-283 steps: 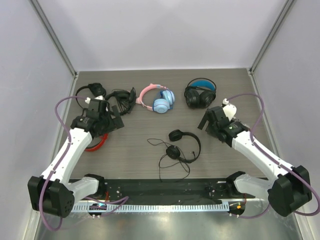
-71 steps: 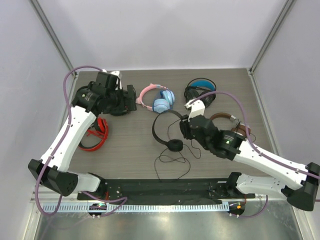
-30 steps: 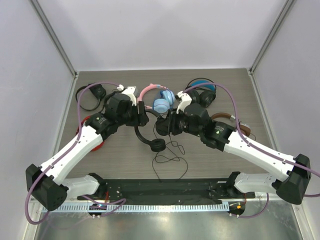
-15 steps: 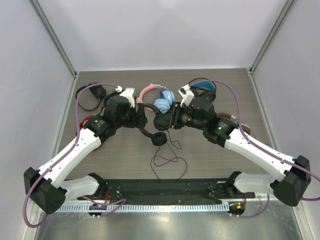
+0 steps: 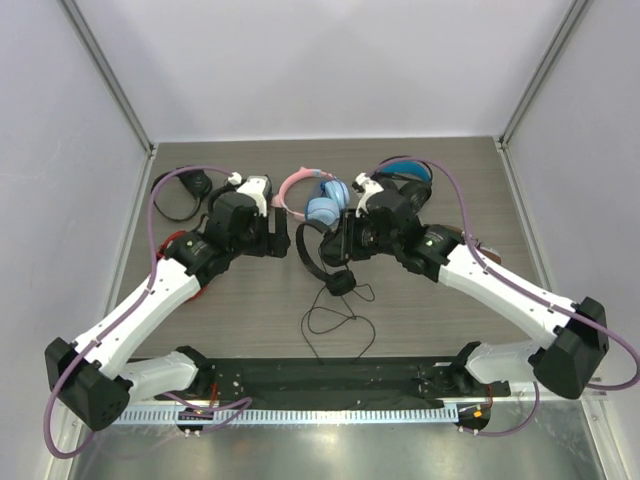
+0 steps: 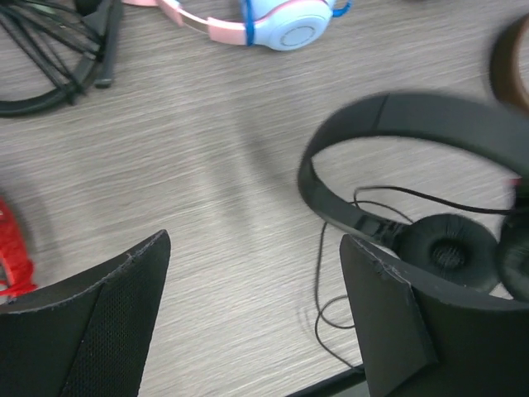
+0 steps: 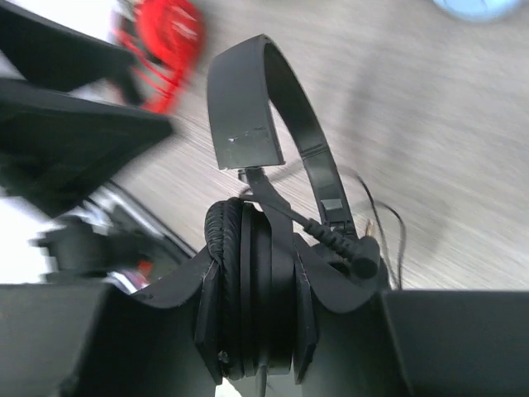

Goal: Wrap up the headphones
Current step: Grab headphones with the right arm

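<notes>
Right wrist view: right claw (image 7: pixel 256 306) clamped on one headphones (image 7: pixel 246 116) earcup. Left wrist view: left claw (image 6: pixel 252 248) apart, empty.

- Slim black headphones (image 5: pixel 343 283): one
- Pink-and-blue headphones (image 5: pixel 322 207): one
- Black over-ear pair, blue lining (image 5: pixel 405 168): one
- Red headphones (image 6: pixel 12 256): one
- Brown headband (image 6: pixel 504 62): one, partly hidden
- Other black headsets (image 5: pixel 192 184), far left: at least one

You have pink-and-blue headphones (image 5: pixel 320 207) at the far middle of the tabletop (image 5: pixel 250 320). A bulky black pair with blue lining (image 5: pixel 406 168) lies right of them, a black headset (image 5: pixel 196 184) far left, and a red pair (image 6: pixel 10 256) nearer.
</notes>
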`<state>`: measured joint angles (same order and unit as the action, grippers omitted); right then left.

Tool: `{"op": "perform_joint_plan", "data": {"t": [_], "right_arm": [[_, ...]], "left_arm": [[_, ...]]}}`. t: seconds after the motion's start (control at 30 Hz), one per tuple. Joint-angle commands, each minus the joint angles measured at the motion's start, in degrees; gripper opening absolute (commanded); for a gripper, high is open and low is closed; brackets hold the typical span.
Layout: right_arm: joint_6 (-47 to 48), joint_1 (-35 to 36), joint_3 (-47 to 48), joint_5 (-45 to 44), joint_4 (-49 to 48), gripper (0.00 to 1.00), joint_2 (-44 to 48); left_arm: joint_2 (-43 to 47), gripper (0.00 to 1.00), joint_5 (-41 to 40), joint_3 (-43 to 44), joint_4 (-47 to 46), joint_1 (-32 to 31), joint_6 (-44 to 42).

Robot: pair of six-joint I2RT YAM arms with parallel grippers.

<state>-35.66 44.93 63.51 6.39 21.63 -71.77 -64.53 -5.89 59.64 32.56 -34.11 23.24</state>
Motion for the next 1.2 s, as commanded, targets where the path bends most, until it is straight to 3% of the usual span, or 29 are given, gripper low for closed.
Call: {"op": "perform_joint_plan", "data": {"t": [0.0, 0.2, 0.37, 0.5, 0.57, 0.7, 0.73, 0.77, 0.87, 1.07, 1.17], "right_arm": [[4.0, -0.2, 1.2, 0.5, 6.9, 0.01, -3.4], [-1.1, 0.0, -4.9, 19.3, -6.3, 0.01, -6.7], [-0.8, -0.2, -5.8, 22.5, -9.6, 0.01, -12.1], [6.5, -0.2, -1.0, 8.3, 2.3, 0.01, -18.0], [9.4, 0.5, 0.7, -3.5, 6.7, 0.01, -19.2], [12.5, 3.6, 2.9, -19.6, 10.4, 0.03, -20.7], [12.7, 4.1, 3.4, -22.0, 11.3, 0.06, -21.0], [13.0, 4.8, 3.8, -26.9, 11.7, 0.16, -21.3], [13.0, 6.5, 3.0, -31.1, 11.7, 0.31, -22.4], [10.4, 6.7, -1.5, -32.8, 6.9, 0.60, -23.6], [9.2, 6.6, -2.7, -32.8, 5.3, 0.69, -24.4]], "left_arm": [[0.5, 0.85, -3.3, 3.6, 2.3, 0.0, -2.2], [1.9, 0.87, -5.4, 5.5, 4.7, 0.0, -3.3], [1.8, 0.88, -6.0, 6.3, 5.7, 0.2, -3.8], [1.0, 0.88, -4.6, 6.4, 6.1, 0.2, -3.3], [0.7, 0.88, -4.3, 6.0, 5.9, 0.2, -3.1], [-0.1, 0.88, -3.7, 5.8, 5.4, 0.2, -2.7], [-0.4, 0.88, -3.5, 5.8, 5.3, 0.2, -2.6], [-0.9, 0.88, -3.4, 5.8, 5.2, 0.2, -2.4], [-1.6, 0.88, -2.8, 5.8, 5.1, 0.2, -2.2], [-2.4, 0.89, -2.5, 5.5, 4.8, 0.2, -2.2], [-3.0, 0.89, -2.2, 5.4, 5.0, 0.2, -2.2]]}}
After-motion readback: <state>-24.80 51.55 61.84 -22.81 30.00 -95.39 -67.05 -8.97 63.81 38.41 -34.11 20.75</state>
